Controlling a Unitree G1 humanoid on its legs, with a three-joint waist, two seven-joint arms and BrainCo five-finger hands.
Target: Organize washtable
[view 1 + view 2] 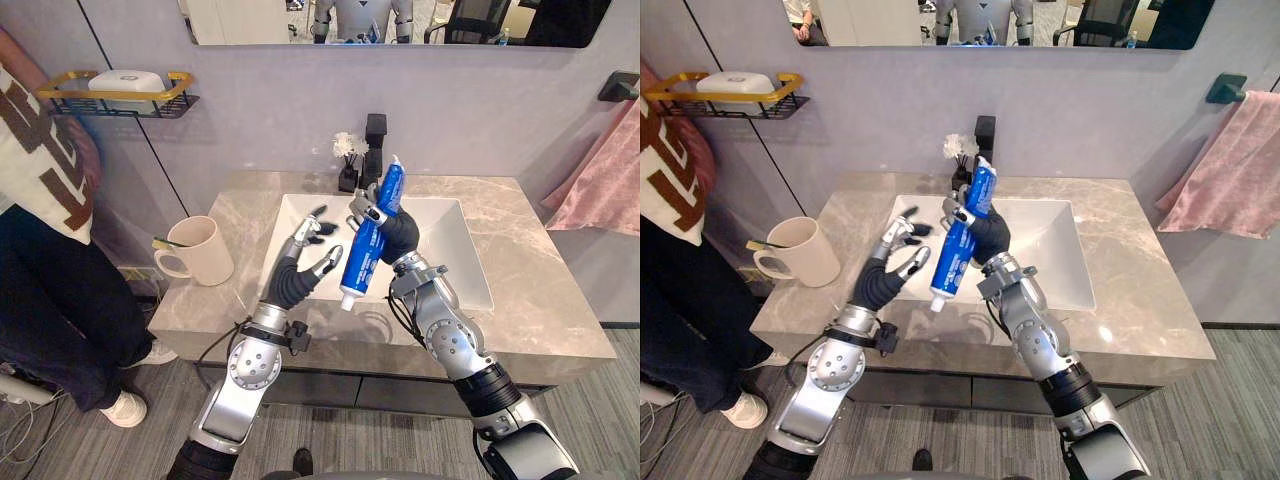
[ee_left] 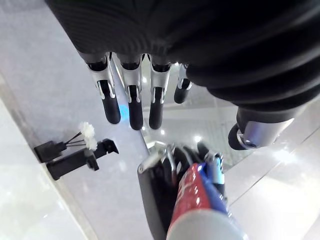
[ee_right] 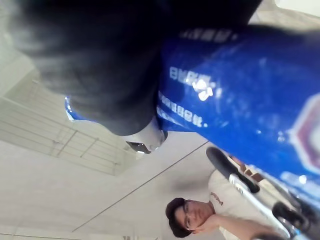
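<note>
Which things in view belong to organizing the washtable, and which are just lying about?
Job: toothpaste, gripped by right hand; open left hand beside it; probably mug on washtable.
Lying about: faucet, towel, shelf with soap, person.

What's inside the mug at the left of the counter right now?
A thin dark-and-yellow stick, likely a toothbrush, pokes out over the rim of the mug. The mug's wall hides its lower end and whatever else sits at the bottom.
</note>
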